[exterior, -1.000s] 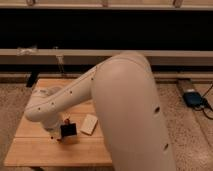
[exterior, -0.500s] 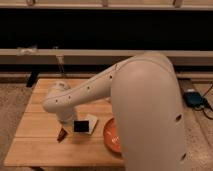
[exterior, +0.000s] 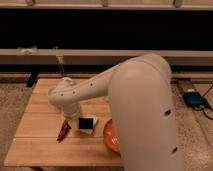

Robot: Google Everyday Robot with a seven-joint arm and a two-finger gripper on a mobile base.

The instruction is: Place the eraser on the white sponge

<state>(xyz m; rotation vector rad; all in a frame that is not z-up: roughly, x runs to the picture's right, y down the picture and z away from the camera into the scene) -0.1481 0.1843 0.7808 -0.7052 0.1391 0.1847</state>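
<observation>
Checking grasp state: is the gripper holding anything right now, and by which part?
Cannot tell. The gripper is hidden under the wrist beside the black block, which is over the white sponge.

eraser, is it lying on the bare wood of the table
Cannot tell. No eraser is clearly seen; the black block over the white sponge moves with the shut hand.

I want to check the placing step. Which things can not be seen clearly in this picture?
- Gripper: beside the black block; the wrist covers its fingers.
- White sponge: mostly behind the black block; only its edges show.
- Orange plate: its right part is behind the arm.
- Table: right side hidden by the arm.
- Reddish object left of the black block: too small to identify.
</observation>
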